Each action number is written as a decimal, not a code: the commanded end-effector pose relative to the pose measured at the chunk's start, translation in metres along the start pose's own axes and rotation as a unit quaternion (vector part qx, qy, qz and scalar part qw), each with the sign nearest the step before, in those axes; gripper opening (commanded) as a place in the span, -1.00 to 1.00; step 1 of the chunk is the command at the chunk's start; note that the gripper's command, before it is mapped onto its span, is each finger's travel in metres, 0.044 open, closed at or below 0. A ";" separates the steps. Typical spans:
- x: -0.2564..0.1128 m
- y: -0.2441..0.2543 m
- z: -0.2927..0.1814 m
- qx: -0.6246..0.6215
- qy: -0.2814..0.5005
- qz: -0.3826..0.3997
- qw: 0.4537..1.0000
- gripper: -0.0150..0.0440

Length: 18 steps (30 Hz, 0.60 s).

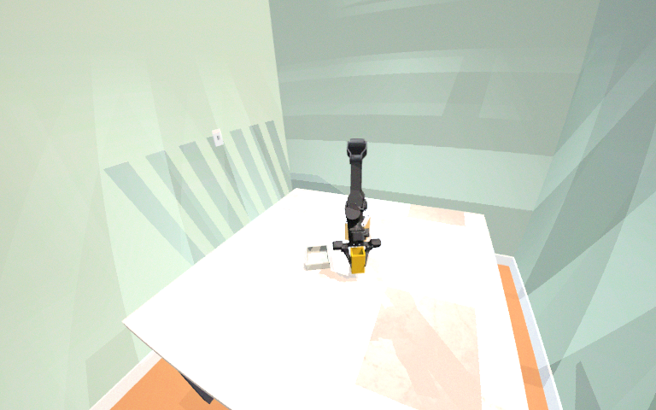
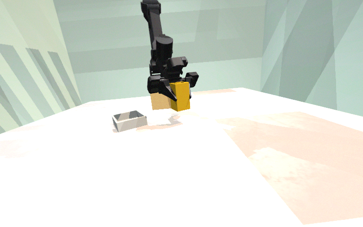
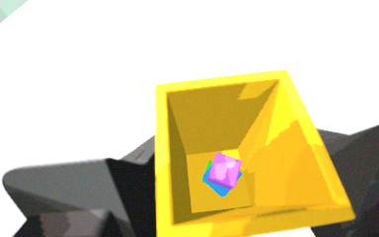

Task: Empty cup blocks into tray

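Yellow cup point(image 1: 358, 260) point(image 2: 180, 96) point(image 3: 165, 158): upright or nearly so, open end up, raised a little above the table, its base apart from the surface.
Gripper point(image 1: 357, 256) point(image 2: 183, 98) point(image 3: 212, 126): pinching the cup, one dark finger against each of two opposite sides.
Pink block point(image 3: 225, 170): down inside the cup, near its floor, lying over the blue one.
Blue block point(image 3: 222, 190): in the cup too, partly covered by the pink one.
Green sliver point(image 3: 208, 167): peeking out beside those two; its full shape is hidden.
Tray point(image 1: 317, 265) point(image 2: 132, 126): pale grey, shallow, on the table near the cup but not beneath it.
Arm point(image 1: 355, 178) point(image 2: 155, 26): black, bent, reaching down to the cup.
Tan panel point(image 1: 347, 231) point(image 2: 160, 101): behind the gripper, partly hidden.
Table point(image 1: 271, 309) point(image 2: 133, 171): white, with pinkish patches of shade.
Wall plate point(image 1: 217, 137): small, white, on the pale green wall.
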<state>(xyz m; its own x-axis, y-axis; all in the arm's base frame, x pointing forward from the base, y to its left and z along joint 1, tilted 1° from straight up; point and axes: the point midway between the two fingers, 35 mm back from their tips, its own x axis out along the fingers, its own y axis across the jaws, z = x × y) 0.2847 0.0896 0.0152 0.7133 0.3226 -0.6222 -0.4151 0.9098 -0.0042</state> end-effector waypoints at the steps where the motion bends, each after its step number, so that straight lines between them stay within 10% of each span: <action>1: -0.001 -0.001 0.002 0.002 -0.001 -0.002 1.000 -0.49; 18: -0.022 -0.078 -0.007 0.100 0.000 -0.121 0.988 -0.49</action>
<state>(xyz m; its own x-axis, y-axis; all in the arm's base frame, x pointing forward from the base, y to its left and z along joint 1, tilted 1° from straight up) 0.2965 0.0247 0.0215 0.7689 0.1346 -0.6250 -0.1725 0.9850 -0.0001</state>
